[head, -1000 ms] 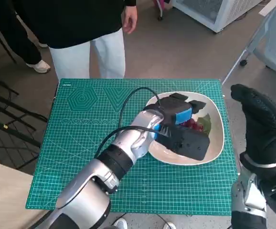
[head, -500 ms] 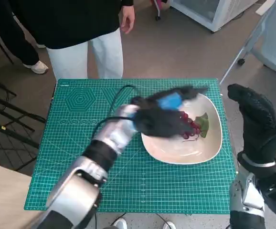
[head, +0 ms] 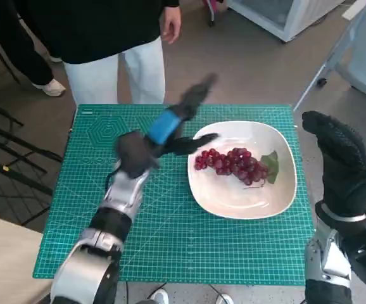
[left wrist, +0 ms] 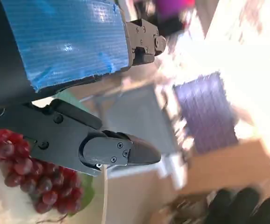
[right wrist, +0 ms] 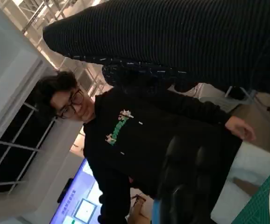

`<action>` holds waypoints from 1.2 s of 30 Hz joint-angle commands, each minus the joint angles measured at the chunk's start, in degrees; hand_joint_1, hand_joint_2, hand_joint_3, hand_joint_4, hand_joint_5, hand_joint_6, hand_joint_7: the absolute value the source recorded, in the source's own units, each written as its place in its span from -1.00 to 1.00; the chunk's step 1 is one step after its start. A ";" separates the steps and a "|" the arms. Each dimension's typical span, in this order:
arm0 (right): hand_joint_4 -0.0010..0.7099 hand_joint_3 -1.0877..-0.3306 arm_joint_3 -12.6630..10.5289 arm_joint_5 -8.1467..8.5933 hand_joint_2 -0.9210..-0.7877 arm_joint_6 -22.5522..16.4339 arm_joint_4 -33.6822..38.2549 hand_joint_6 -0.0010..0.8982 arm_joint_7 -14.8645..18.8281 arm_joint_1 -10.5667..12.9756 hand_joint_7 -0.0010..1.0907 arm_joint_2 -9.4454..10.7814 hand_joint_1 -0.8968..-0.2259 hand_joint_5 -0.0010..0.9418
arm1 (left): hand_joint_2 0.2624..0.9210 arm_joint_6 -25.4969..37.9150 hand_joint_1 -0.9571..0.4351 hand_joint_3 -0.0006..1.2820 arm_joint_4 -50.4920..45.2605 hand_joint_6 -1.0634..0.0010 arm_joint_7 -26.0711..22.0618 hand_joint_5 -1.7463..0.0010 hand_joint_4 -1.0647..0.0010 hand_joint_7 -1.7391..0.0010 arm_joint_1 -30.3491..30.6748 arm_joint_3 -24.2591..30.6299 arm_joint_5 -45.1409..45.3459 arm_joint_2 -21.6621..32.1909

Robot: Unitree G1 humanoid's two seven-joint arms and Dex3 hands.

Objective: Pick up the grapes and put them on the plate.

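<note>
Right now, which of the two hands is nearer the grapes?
The left hand, the blue-taped one: its fingers reach over the plate's rim beside the grapes. The gloved right hand hangs off the mat's edge.

One grape bunch (head: 233, 163), one plate (head: 278, 196) (white), one mat (head: 94, 215).

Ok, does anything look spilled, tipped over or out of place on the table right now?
Nothing stands out. The bunch of red grapes with its green leaf lies whole inside the white oval plate, which sits flat on the green cutting mat.
</note>
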 commanded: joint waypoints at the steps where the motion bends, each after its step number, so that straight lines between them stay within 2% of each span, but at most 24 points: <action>1: -0.44 0.02 0.21 -0.17 -1.00 0.26 0.92 -1.00 0.34 0.52 -0.25 0.15 0.00 -1.00 | 1.00 -4.61 -0.38 -0.61 -3.91 0.74 -0.25 0.98 0.86 0.97 4.58 1.79 -1.56 1.41; 12: -0.44 0.00 0.64 -0.33 -1.00 0.72 0.33 -1.00 0.07 0.58 -0.25 0.44 0.00 -1.00 | 1.00 -5.67 -0.44 -0.49 -12.88 0.89 -4.46 1.00 0.98 1.00 13.02 3.89 -7.30 1.98; 27: -0.44 0.00 0.86 -0.03 -1.00 0.59 0.74 -1.00 0.43 0.64 -0.25 0.20 0.00 -1.00 | 1.00 -2.96 -0.49 -0.46 -23.46 0.83 -3.58 1.00 1.00 0.97 20.55 4.24 -8.13 2.48; 36: -0.45 -0.01 0.87 -0.51 -1.00 0.18 1.28 -1.00 0.25 0.47 -0.26 0.20 0.01 -1.00 | 1.00 -2.70 -0.47 -0.48 -26.31 0.81 -2.86 0.99 0.97 0.97 22.98 4.51 -7.78 2.83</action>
